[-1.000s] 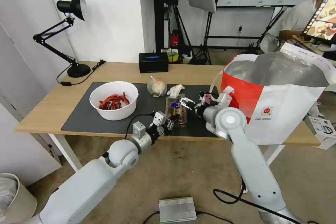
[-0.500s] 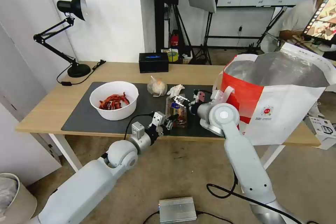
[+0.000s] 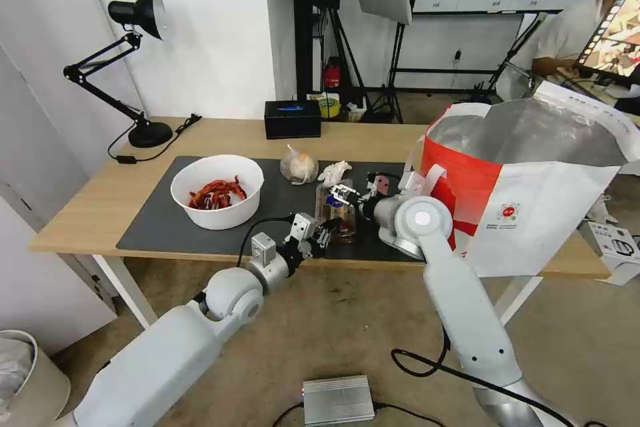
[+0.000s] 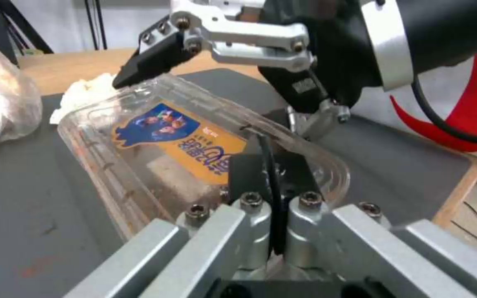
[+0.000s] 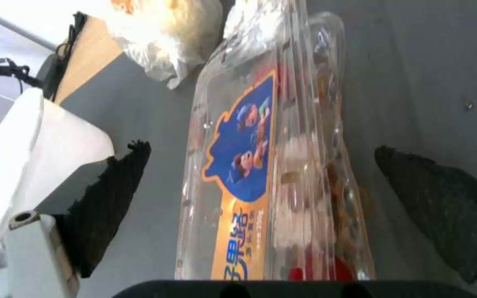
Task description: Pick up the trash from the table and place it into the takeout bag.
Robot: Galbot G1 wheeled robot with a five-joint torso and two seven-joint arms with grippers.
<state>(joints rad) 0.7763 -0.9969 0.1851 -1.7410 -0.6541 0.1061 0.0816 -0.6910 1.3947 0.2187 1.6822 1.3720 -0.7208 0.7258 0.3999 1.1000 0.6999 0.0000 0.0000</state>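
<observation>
While left gripper (image 3: pixel 325 230) pinches clamshell tray (image 3: pixel 335 212) edge and right gripper (image 3: pixel 341 195) straddles it open-jawed, nothing bagged in takeout bag (image 3: pixel 533 207) yet.

Bright, even room light; soft shadows; wrist views blur close up; head view's edges bend.

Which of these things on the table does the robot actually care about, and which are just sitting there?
Part of the job:
white round bowl of red scraps
clear plastic clamshell tray
small knotted clear bag
crumpled white tissue
large white and red takeout bag

Just lying about:
black rectangular box
black desk lamp
</observation>
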